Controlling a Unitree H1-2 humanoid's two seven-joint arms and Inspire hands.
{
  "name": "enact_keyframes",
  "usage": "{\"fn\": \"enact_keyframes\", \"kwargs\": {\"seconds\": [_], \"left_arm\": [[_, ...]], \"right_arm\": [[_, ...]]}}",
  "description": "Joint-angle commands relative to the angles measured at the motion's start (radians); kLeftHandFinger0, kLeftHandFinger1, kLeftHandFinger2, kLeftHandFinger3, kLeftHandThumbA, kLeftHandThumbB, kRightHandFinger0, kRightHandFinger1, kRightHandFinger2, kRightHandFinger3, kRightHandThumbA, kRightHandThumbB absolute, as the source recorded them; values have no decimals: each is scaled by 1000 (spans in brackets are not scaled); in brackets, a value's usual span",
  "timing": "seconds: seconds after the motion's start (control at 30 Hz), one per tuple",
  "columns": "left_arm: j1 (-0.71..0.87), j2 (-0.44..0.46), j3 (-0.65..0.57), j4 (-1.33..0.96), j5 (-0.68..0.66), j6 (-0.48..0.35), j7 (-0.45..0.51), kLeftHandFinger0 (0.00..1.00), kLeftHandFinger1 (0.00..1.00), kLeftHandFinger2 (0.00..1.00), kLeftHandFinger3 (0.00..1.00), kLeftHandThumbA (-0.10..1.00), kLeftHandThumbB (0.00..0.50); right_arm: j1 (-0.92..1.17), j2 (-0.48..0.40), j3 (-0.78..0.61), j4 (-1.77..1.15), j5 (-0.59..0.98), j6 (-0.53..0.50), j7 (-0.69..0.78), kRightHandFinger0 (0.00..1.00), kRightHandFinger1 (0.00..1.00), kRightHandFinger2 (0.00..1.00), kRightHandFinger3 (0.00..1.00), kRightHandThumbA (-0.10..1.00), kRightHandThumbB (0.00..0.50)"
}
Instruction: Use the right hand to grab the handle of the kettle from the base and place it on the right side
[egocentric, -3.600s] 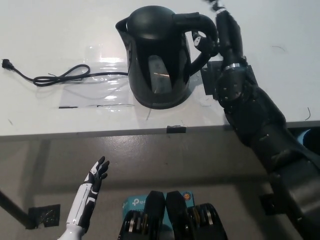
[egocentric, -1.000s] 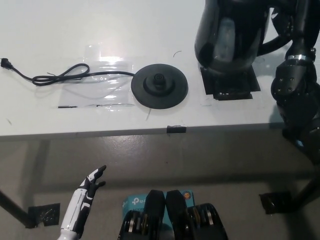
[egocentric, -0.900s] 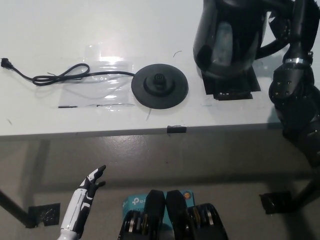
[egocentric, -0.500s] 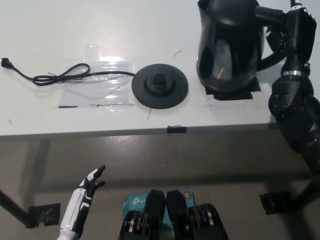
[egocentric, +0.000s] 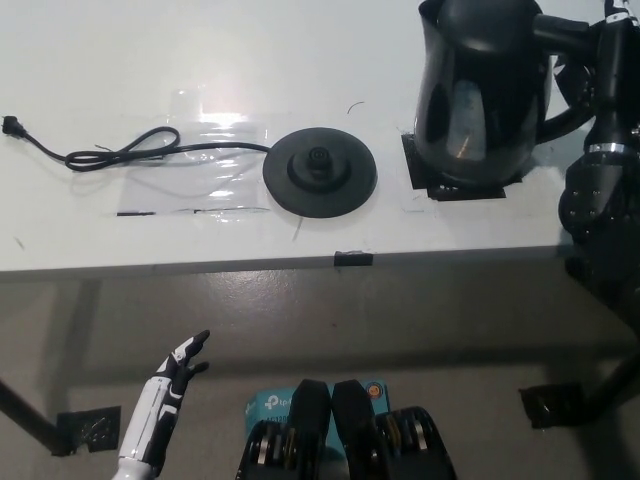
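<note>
One glossy black plastic kettle (egocentric: 480, 95) on black square marker (egocentric: 425, 170), right of round black base (egocentric: 319, 170); black right hand (egocentric: 612, 75) grasping handle; white left hand (egocentric: 180, 365) idle, fingers spread.

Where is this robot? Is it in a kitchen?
Probably not a kitchen; more likely a robot test room. A plain white table holds only a kettle, its base and cord, with black tape squares marking spots, above a bare grey floor.

The white table (egocentric: 120, 60) carried the round black base (egocentric: 319, 170), its coiled cord (egocentric: 130, 152) trailing left. To the right, the kettle (egocentric: 480, 90) stood on a black taped patch (egocentric: 455, 185).
</note>
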Motion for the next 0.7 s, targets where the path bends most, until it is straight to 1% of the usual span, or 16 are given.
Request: {"fn": "enact_keyframes", "kwargs": {"seconds": [0.0,0.03,0.07,0.1,0.13,0.17,0.23,0.27,0.3,0.33,0.47,0.6,0.67], "left_arm": [[-8,17,9,-23,-12,-37,-10,900,1000,973,905,1000,497],[-8,18,7,-23,-11,-38,-10,900,1000,973,907,1000,498],[-8,17,8,-24,-14,-37,-11,901,1000,973,907,1000,500],[-7,16,9,-26,-19,-32,-13,903,1000,974,906,1000,500],[-6,16,9,-27,-16,-31,-11,905,1000,974,906,1000,500],[-6,16,10,-29,-15,-28,-10,905,1000,975,903,1000,500],[-10,16,11,-25,-16,-30,-9,905,1000,976,902,1000,500],[-10,16,12,-28,-10,-26,-6,898,1000,972,897,1000,500],[-10,16,12,-29,-9,-25,-6,899,1000,972,896,1000,500],[-11,17,11,-31,-9,-23,-6,894,1000,968,887,1000,500],[-7,16,12,-32,-20,-26,-10,901,1000,972,879,1000,500],[2,11,11,-32,-20,-32,-9,899,1000,970,883,1000,500],[-4,13,13,-32,-19,-30,-7,896,1000,968,886,1000,500]], "right_arm": [[-53,-53,-26,-46,80,-84,287,1000,1000,1000,1000,491,379],[-48,-56,-25,-49,85,-77,325,1000,1000,1000,1000,507,380],[-44,-58,-28,-53,97,-73,358,1000,1000,1000,1000,545,416],[-32,-63,-23,-60,107,-65,425,1000,1000,1000,1000,597,422],[-24,-65,-19,-69,111,-46,471,1000,1000,1000,1000,634,439],[-18,-65,-19,-72,119,-32,506,1000,1000,1000,1000,648,456],[-13,-66,-19,-70,127,-22,545,1000,1000,1000,1000,657,467],[-7,-64,-23,-72,136,-12,572,1000,1000,1000,1000,663,484],[-5,-64,-23,-73,138,-9,580,1000,1000,1000,1000,665,487],[0,-64,-23,-77,143,1,602,1000,1000,1000,1000,691,496],[29,-60,-30,-94,175,13,676,1000,1000,1000,1000,720,500],[69,-66,-29,-149,197,48,745,1000,1000,1000,1000,725,500],[69,-65,-39,-149,218,43,774,1000,1000,1000,1000,724,500]]}}
